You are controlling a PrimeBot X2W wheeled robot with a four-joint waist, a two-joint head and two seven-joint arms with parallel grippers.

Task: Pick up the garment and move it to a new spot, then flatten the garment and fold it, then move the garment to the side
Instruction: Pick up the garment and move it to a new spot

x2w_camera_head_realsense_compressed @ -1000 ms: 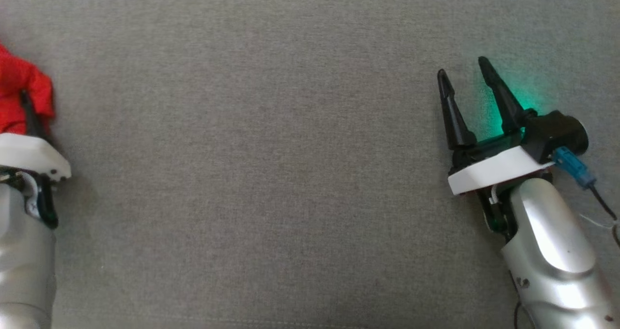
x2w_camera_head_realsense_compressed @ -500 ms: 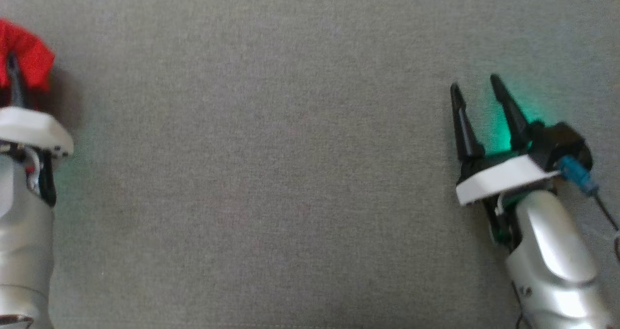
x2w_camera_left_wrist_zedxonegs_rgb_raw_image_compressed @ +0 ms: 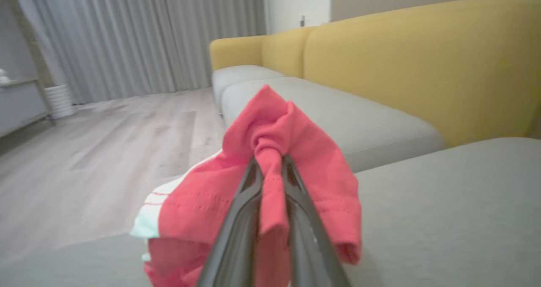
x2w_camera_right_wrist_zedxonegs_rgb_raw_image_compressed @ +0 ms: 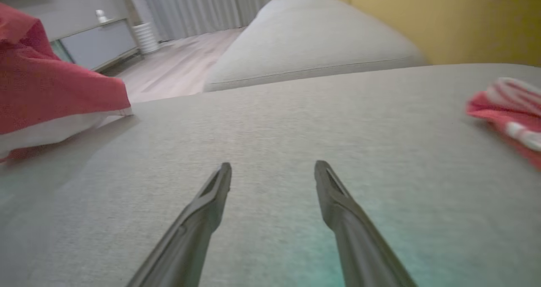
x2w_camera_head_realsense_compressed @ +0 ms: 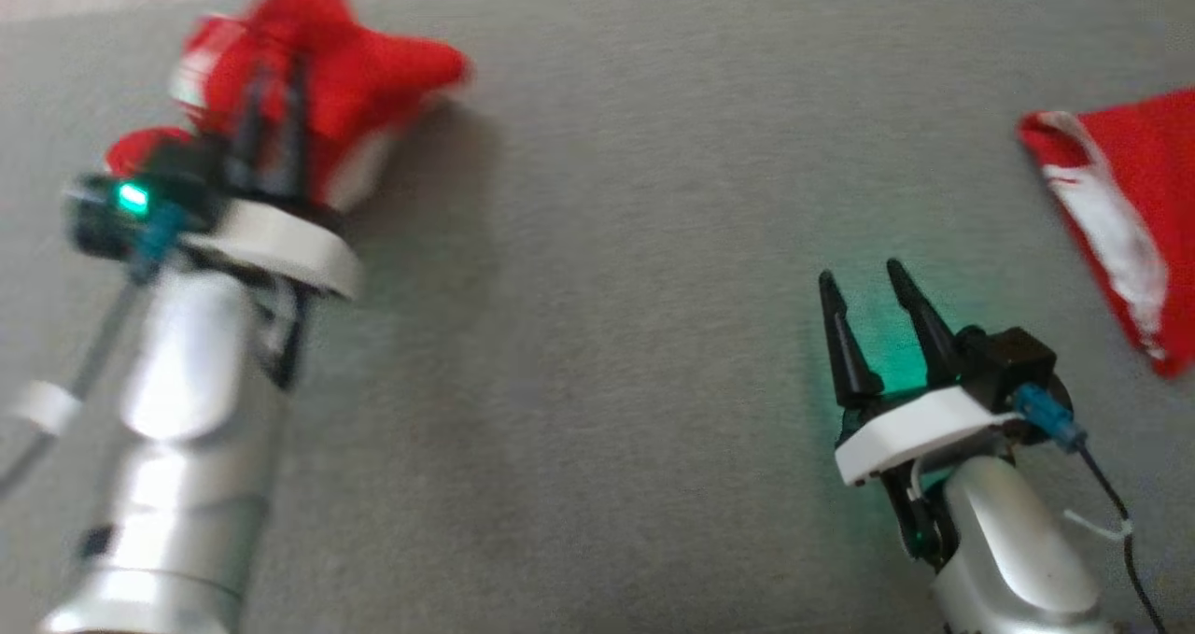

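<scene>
Left wrist view, nearest first: the left hand [x2w_camera_left_wrist_zedxonegs_rgb_raw_image_compressed: 269, 162] is clenched on a bunched fold of the red garment [x2w_camera_left_wrist_zedxonegs_rgb_raw_image_compressed: 304, 181]. The cloth is pinched between its two dark fingers and drapes to both sides, with a white-striped edge at lower left. Head view puts the right hand [x2w_camera_head_realsense_compressed: 861, 274] at lower right, fingers spread wide and grasping nothing, over the grey cushion [x2w_camera_head_realsense_compressed: 607, 288]. Farther up, the garment sits blurred at upper left, and a second red-and-white cloth [x2w_camera_head_realsense_compressed: 1111, 186] lies at the right edge, well apart.
</scene>
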